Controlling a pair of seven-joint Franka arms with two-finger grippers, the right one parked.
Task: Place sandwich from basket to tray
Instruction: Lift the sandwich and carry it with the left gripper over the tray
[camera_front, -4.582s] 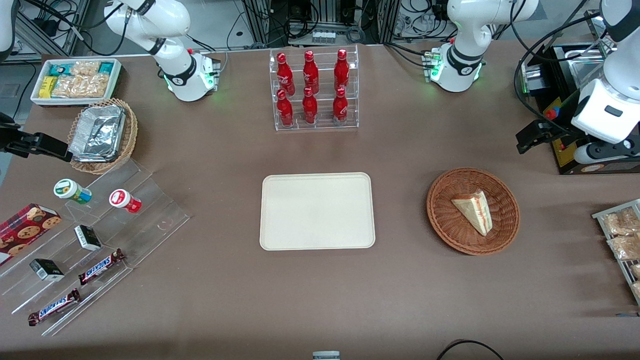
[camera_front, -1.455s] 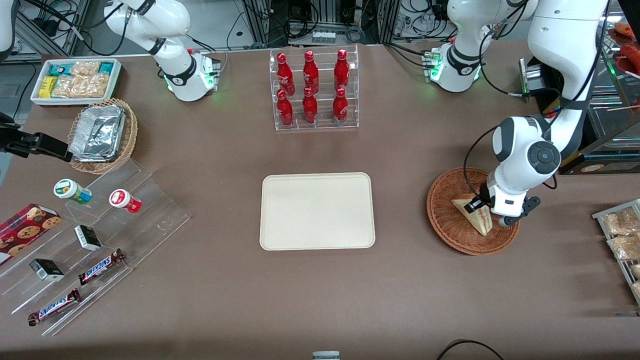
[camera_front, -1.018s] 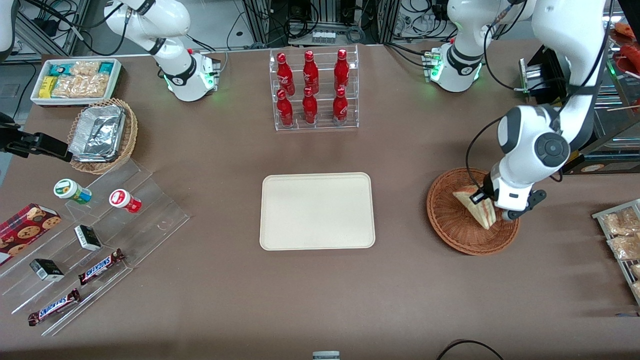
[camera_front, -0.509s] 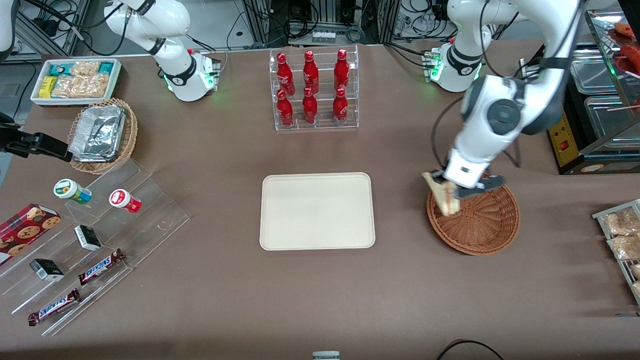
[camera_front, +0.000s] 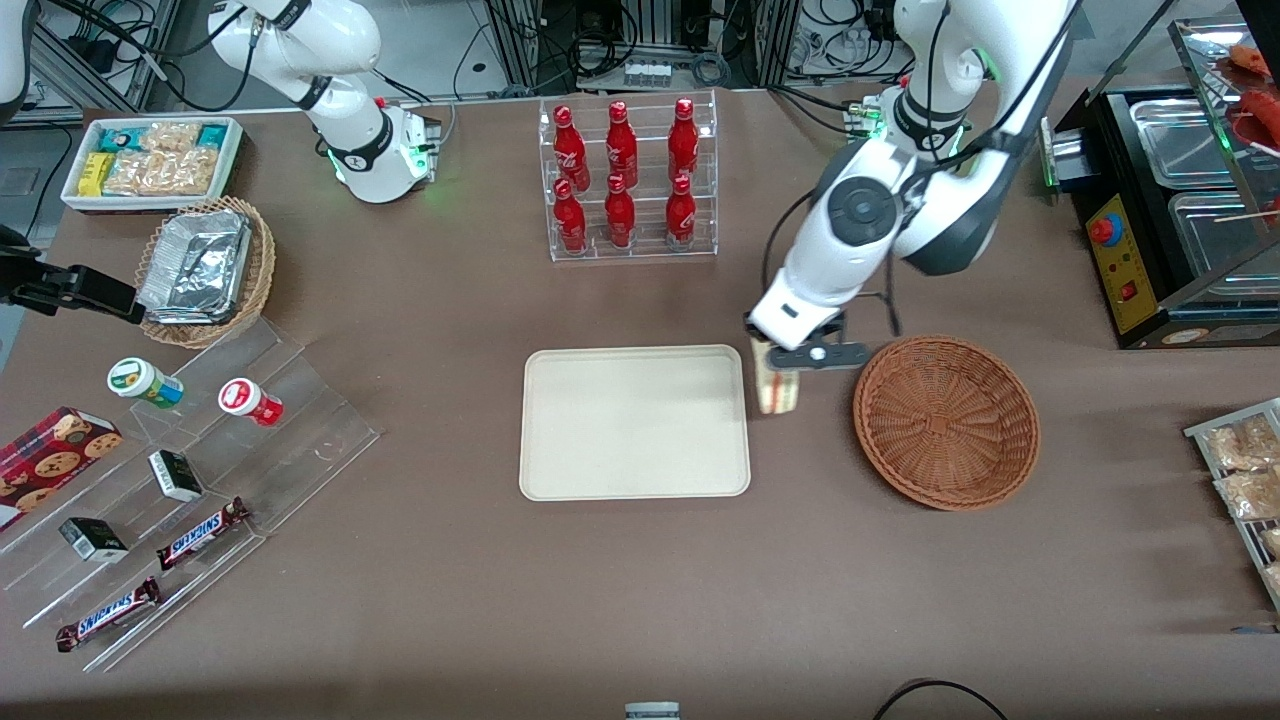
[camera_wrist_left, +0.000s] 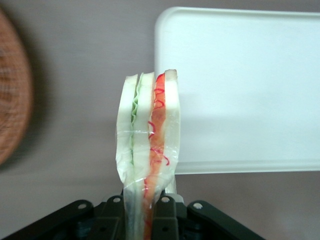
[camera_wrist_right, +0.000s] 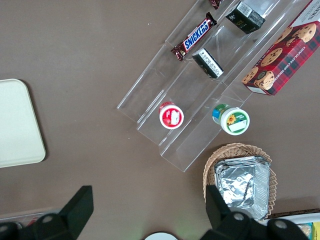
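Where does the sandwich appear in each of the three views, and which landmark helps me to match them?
Front view: the sandwich hangs in the gripper, above the table between tray and basket.
Left wrist view: the sandwich stands on edge between the fingers, beside the tray's corner.
Right wrist view: not in it.
Shared landmark: the tray, seen in all three views.

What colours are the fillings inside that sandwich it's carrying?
Red-pink and green stripes between pale bread, clearest in the left wrist view, where the gripper holds the sandwich.

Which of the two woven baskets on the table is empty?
The reddish-brown basket, beside the tool holding the sandwich, is empty. The lighter tan basket, toward the parked arm's end, holds foil trays.
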